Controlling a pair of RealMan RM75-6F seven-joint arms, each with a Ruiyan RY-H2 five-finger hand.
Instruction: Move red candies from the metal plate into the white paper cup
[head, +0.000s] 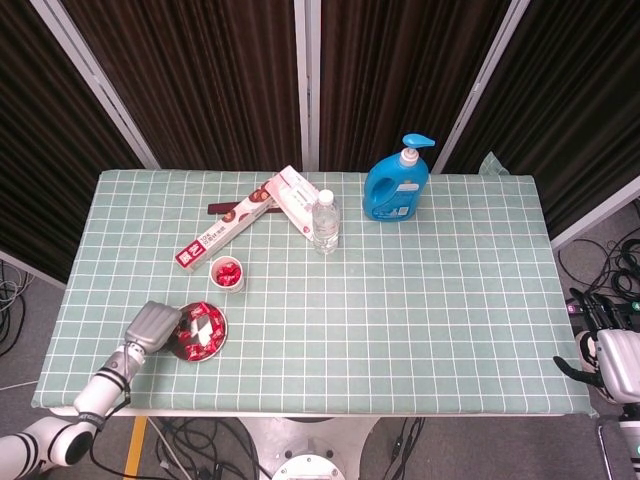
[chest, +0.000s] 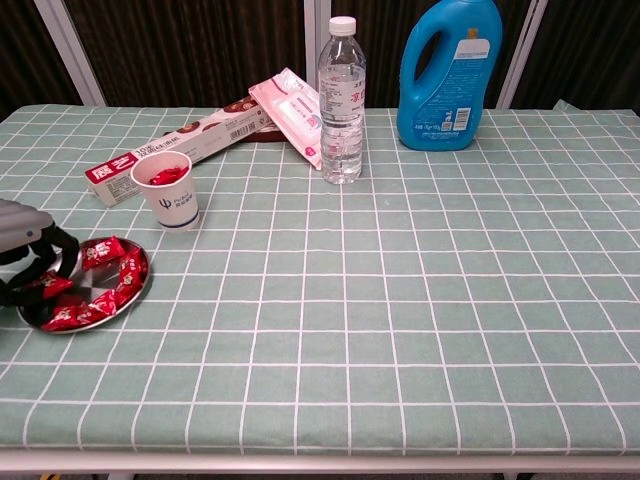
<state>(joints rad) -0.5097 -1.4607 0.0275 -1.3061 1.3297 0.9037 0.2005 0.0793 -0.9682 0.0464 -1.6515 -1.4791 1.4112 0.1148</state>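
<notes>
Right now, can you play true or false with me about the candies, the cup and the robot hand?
1. The white paper cup already has red candies inside. True.
2. The round metal plate is empty. False: red wrapped candies still lie on it.
3. The left robot hand is at the metal plate. True.
4. The clear plastic water bottle is lying on its side. False: it stands upright.
5. The blue detergent bottle stands right beside the paper cup. False: it is at the far side of the table, past the water bottle.
</notes>
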